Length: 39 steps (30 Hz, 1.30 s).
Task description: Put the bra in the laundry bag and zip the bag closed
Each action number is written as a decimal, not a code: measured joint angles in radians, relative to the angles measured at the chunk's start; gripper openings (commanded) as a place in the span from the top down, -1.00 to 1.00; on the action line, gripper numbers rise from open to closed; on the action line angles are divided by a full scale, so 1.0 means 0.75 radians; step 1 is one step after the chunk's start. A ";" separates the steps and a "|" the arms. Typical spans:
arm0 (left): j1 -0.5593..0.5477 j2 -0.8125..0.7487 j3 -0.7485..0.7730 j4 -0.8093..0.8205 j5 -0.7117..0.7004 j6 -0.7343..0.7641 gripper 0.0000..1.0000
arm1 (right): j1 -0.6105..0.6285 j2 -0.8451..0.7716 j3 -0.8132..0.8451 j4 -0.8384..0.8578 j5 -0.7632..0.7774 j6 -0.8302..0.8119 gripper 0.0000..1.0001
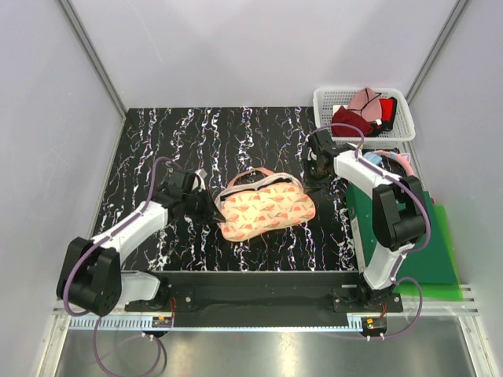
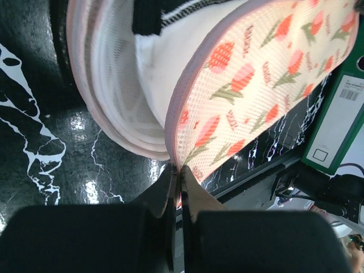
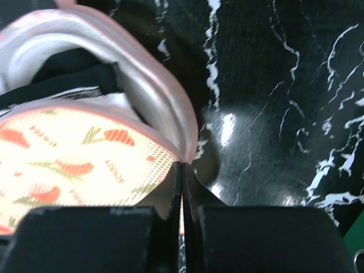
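The laundry bag point(image 1: 266, 210), peach with an orange-red print, lies mid-table with its pink zip edge gaping along the far side. Inside it the bra shows as a white cup point(image 2: 162, 74) with a black strap point(image 2: 148, 14). The right wrist view shows the strap point(image 3: 68, 79) in the gap too. My left gripper point(image 1: 211, 204) is shut on the bag's left end, the printed edge pinched at its fingertips point(image 2: 181, 169). My right gripper point(image 1: 317, 174) is shut on the bag's right end, its jaws meeting on the pink rim point(image 3: 183, 166).
A white plastic basket point(image 1: 401, 118) at the back right holds a dark red bra point(image 1: 350, 119) and a pale pink garment point(image 1: 365, 100). A green ring binder lies along the right edge, next to my right arm. The black marbled tabletop point(image 1: 157, 141) surrounds the bag.
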 measured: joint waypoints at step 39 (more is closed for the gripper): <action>0.183 0.452 0.365 0.013 -0.198 0.276 -0.70 | -0.019 -0.025 0.203 -0.204 -0.140 0.161 -0.75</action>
